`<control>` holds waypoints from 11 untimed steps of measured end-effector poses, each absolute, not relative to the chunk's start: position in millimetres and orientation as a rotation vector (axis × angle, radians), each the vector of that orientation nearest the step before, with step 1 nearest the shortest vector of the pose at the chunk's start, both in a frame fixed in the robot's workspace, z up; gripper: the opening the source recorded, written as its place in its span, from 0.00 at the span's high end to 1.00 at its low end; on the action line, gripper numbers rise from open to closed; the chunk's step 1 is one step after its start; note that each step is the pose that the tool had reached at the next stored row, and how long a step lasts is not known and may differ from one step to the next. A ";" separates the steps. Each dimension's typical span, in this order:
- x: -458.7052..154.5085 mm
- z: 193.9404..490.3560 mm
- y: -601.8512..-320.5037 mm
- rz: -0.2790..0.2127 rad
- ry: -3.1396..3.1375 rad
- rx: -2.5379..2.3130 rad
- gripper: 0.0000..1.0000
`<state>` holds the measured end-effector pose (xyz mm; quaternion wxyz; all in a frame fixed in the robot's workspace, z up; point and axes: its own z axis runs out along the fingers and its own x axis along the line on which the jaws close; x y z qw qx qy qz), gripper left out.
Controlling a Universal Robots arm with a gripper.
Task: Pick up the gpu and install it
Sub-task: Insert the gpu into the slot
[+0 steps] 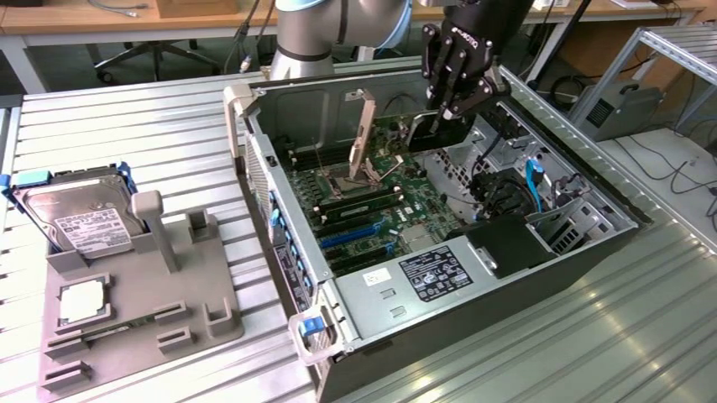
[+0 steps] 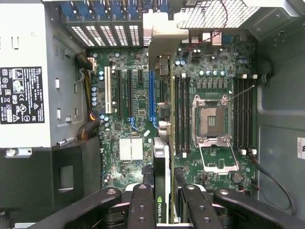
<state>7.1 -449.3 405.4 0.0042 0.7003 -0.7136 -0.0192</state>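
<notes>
The gpu [image 1: 431,134] is a thin black card that hangs above the motherboard [image 1: 387,197] inside the open computer case [image 1: 280,227]. My gripper [image 1: 451,107] is shut on it from above. In the wrist view I see the gpu [image 2: 162,157] edge-on, running from between my fingers [image 2: 142,202] out to its silver bracket [image 2: 161,33] near the case's slotted rear wall. The card's edge lies just beside the long blue slot [image 2: 152,95], between that slot and the memory slots [image 2: 180,114]. It hangs clear of the board.
A power supply [image 1: 442,273] with a black label fills the case's near end. The processor socket [image 2: 209,119] has its retention frame [image 1: 364,134] lying flat. Blue cables [image 1: 536,185] run by the drive bays. A hard drive [image 1: 79,214] stands in a grey fixture [image 1: 146,311] at the exterior view's left.
</notes>
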 end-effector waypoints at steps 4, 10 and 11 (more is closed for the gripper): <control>3.6 404.4 -449.3 -0.059 -2.236 2.195 0.73; -2.5 402.9 -449.3 -0.058 -2.237 2.195 0.73; -3.4 402.7 -449.3 -0.058 -2.237 2.195 0.73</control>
